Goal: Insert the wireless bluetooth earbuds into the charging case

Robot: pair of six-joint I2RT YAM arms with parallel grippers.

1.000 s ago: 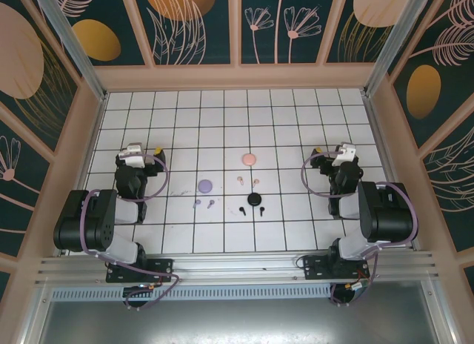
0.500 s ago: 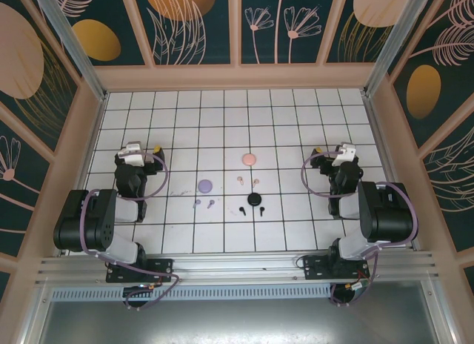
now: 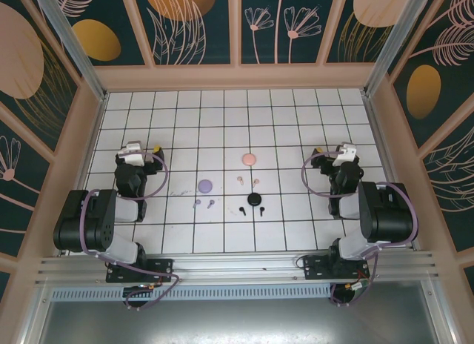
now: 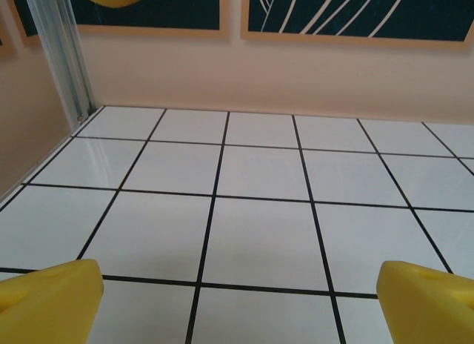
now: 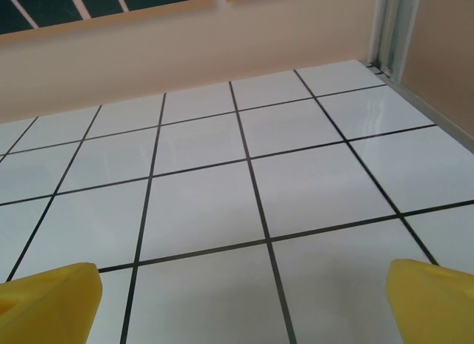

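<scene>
Six tiny stemmed earbuds lie loose on the white tiled tabletop [image 3: 296,233], all close to the round black charging case [image 3: 254,199]. The black pair [image 3: 242,210] is just nearer than it, the pale pink pair [image 3: 239,180] just beyond it, and the lilac pair [image 3: 196,204] to its left. The left hand [image 4: 237,307] is well left of that case and the right hand [image 5: 241,303] well right. Both hands' yellow fingers are spread wide over bare tile.
</scene>
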